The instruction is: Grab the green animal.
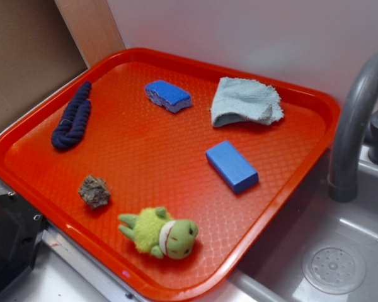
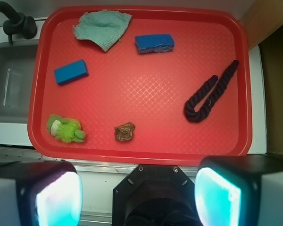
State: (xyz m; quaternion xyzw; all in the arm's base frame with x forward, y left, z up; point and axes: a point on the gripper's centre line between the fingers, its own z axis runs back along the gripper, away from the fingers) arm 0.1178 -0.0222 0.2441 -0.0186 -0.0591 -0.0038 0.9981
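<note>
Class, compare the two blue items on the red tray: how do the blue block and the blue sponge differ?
The blue block is a smooth, sharp-edged rectangle of plain blue; the blue sponge has rounded, rough edges and a paler underside. The block lies near the tray's sink-side edge, the sponge nearer its far edge, beside the cloth. Both are blue, similar in size, and lie flat.

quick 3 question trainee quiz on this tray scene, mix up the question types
1. True or false: the green animal touches the rock.
2. Which lies nearest the faucet? A) rope B) cloth C) rock
3. Fill in: the gripper fingers hold ____.

Key
1. False, bare red tray shows between them.
2. B
3. nothing; they are spread wide, off the tray's near edge.
</note>
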